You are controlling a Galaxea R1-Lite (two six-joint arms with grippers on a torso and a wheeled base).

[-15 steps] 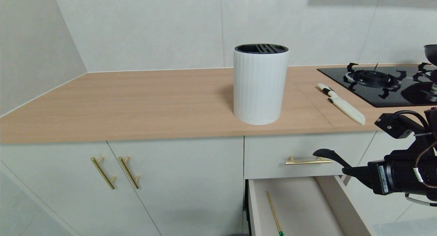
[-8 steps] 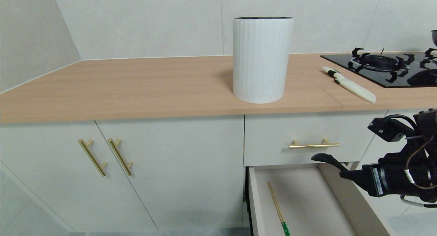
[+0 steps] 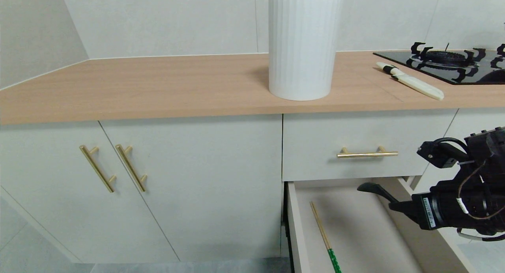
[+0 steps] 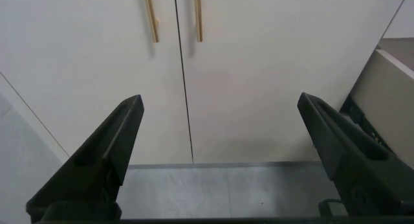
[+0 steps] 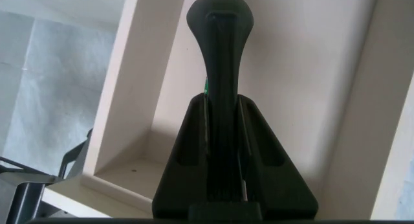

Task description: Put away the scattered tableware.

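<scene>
A white ribbed holder stands upright on the wooden counter. A pale knife lies flat to its right, near the hob. Below the counter a drawer stands pulled out, with a pair of chopsticks with green ends lying inside. My right gripper is closed on a black spoon-like thing and hangs over the drawer's right part. In the right wrist view the right gripper points down into the drawer, covering most of the chopsticks. My left gripper is open, low in front of the cabinet doors.
A black gas hob takes up the counter's far right. A shut drawer with a gold bar handle sits just above the open one. Two cabinet doors with gold handles are at the left. Grey floor lies below.
The whole head view has shifted upward as the camera went down. Against the drawer fronts, my right gripper has sunk from the shut drawer's handle to the open drawer's mouth.
</scene>
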